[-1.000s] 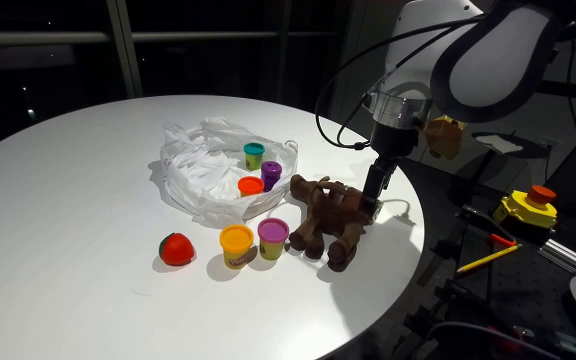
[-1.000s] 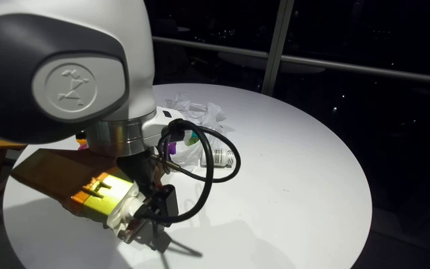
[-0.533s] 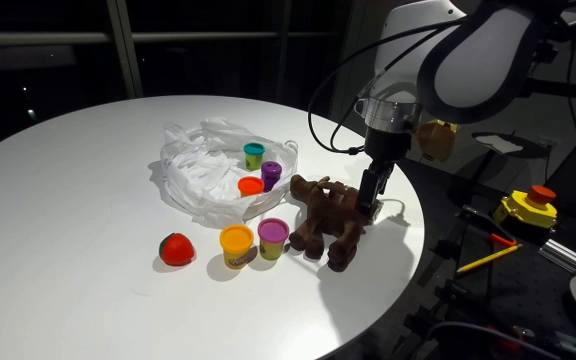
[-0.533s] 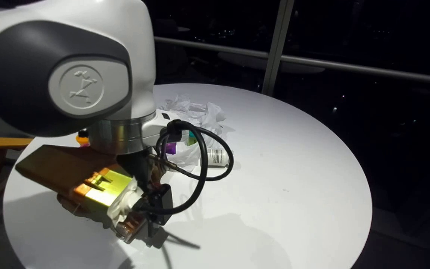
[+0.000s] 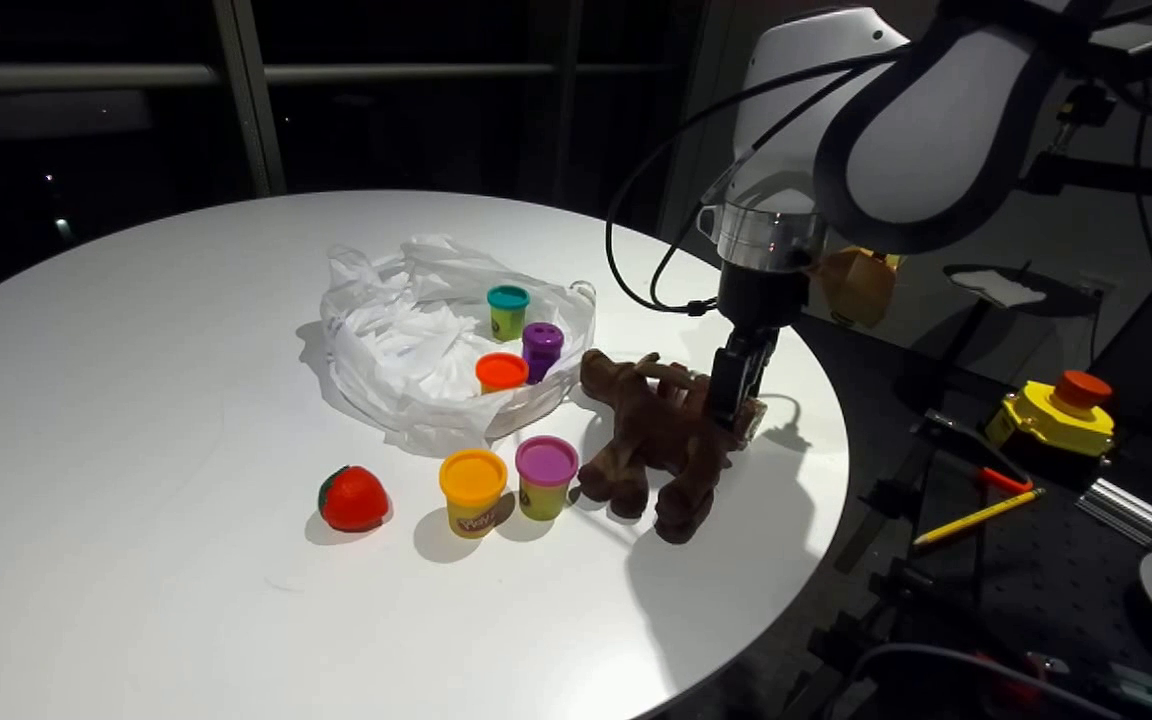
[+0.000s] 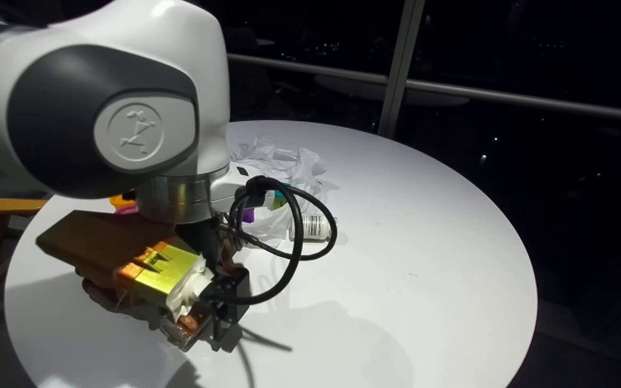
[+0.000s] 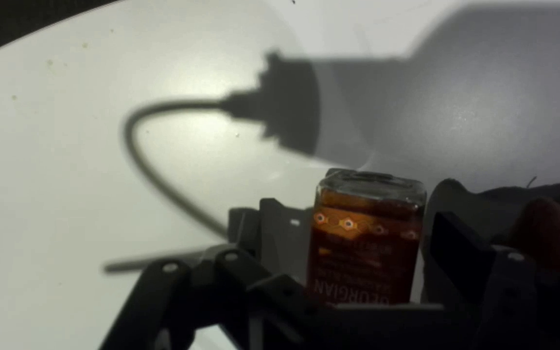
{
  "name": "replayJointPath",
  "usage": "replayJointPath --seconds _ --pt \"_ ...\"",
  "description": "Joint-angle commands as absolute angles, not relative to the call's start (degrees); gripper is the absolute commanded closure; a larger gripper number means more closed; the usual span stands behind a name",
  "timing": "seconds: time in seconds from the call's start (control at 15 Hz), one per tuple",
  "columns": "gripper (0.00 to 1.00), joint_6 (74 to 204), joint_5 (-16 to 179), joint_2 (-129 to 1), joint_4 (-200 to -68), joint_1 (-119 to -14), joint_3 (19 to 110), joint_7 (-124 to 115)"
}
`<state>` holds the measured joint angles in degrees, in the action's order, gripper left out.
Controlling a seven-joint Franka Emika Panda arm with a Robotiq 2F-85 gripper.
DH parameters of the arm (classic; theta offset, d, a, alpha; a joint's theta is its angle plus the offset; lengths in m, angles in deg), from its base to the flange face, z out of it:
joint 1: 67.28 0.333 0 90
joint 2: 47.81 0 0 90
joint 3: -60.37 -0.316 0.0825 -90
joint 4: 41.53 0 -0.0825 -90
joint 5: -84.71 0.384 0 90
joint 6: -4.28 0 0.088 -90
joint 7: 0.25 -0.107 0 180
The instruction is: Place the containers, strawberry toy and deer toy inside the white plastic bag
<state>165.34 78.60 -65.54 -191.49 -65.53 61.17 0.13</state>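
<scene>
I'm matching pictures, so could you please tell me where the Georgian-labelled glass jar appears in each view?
In an exterior view: glass jar, right of centre, beside the fingers.
In an exterior view: glass jar, lower left.
Wrist view: glass jar, lower right of centre, between the fingers.
Shared landmark: round white table.

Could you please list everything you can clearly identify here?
Round table: 1, white, foreground
Crumpled plastic bag: 1, white, on table
Round tubs: 2, teal-lidded tub, red-lidded tub, in bag
Matching tubs: 2, orange-lidded tub, magenta-lidded tub, on table
Cylindrical container: 1, purple, in bag
Strawberry toy: 1, red, on table
Plush deer toy: 1, brown, on table
Squarish glass jar: 1, amber, beside deer toy
White-labelled jar: 1, white, beside bag
Red-button box: 1, yellow, off table
Pencil: 1, yellow, near box
Robot arm: 1, white, over table
Gripper: 1, black, open around glass jar
</scene>
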Motion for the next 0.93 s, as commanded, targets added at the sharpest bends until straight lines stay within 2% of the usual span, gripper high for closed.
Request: replayJointPath --seconds 0.0,0.27,0.6,0.87 --pt "0.42 164.2 79.4 -66.5 -189.9 -65.7 60.4 1.1" --pt "0.73 163.7 80.0 -66.0 -189.9 -66.1 59.8 1.4" --pt "0.74 157.9 74.8 -58.6 -188.0 -62.9 64.9 -4.9" --pt "0.74 149.8 58.1 -52.1 -181.9 -59.6 68.3 -17.2"
